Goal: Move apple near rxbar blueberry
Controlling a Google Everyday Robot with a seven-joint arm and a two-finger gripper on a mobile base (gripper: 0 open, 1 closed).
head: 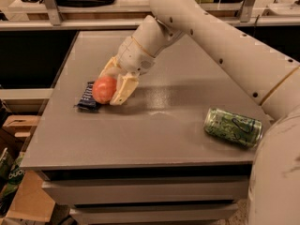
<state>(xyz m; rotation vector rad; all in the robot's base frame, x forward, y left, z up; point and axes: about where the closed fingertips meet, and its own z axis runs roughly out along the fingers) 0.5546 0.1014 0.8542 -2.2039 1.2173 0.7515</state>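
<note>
The apple (103,89) is round and red-orange and sits at the table's left side. It touches the right edge of the rxbar blueberry (86,97), a flat dark navy wrapper lying on the table. My gripper (110,87) reaches down from the upper right. Its cream fingers (123,89) sit on either side of the apple and are opening. The apple hides part of the bar.
A green drink can (233,126) lies on its side at the table's right front. The grey table (154,135) has edges close on the left and front. Cardboard boxes (28,196) stand on the floor at lower left. Shelves run behind.
</note>
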